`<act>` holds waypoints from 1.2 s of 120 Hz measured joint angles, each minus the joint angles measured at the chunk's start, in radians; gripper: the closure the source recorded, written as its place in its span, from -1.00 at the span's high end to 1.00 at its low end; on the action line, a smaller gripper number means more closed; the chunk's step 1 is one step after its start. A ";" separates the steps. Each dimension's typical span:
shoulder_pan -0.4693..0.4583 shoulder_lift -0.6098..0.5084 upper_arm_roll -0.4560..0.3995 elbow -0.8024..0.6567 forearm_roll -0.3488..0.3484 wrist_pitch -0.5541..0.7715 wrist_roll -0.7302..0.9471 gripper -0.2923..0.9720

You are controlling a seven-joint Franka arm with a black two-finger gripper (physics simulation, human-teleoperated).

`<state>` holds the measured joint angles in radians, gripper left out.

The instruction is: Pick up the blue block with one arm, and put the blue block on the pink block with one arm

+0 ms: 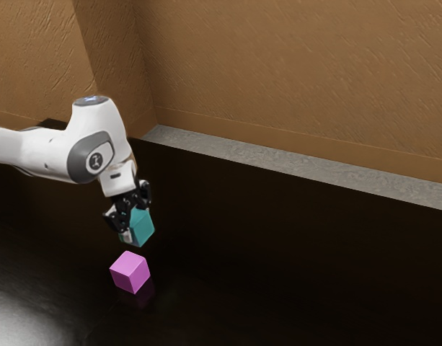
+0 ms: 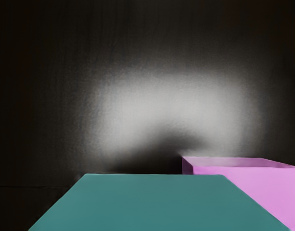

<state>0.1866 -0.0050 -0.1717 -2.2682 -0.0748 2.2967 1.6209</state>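
A teal-blue block (image 1: 139,228) hangs in the air with my black gripper (image 1: 129,220) shut on it, fingers on two of its sides. Below it, a little toward the exterior view's left, a pink block (image 1: 130,271) rests on the dark table; a small gap separates the two. In the wrist view the blue block (image 2: 152,202) lies just under my hand, and the pink block (image 2: 253,185) shows beside and beneath it.
The dark glossy table (image 1: 278,274) spreads wide around the blocks. A grey ledge (image 1: 293,160) runs along its far edge under brown walls (image 1: 293,65). My white arm (image 1: 69,148) enters from the exterior view's left.
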 joint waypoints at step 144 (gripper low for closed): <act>0.015 -0.145 0.003 -0.121 -0.003 -0.109 0.018 0.46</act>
<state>0.2013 -0.1504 -0.1687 -2.3888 -0.0774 2.1873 1.6390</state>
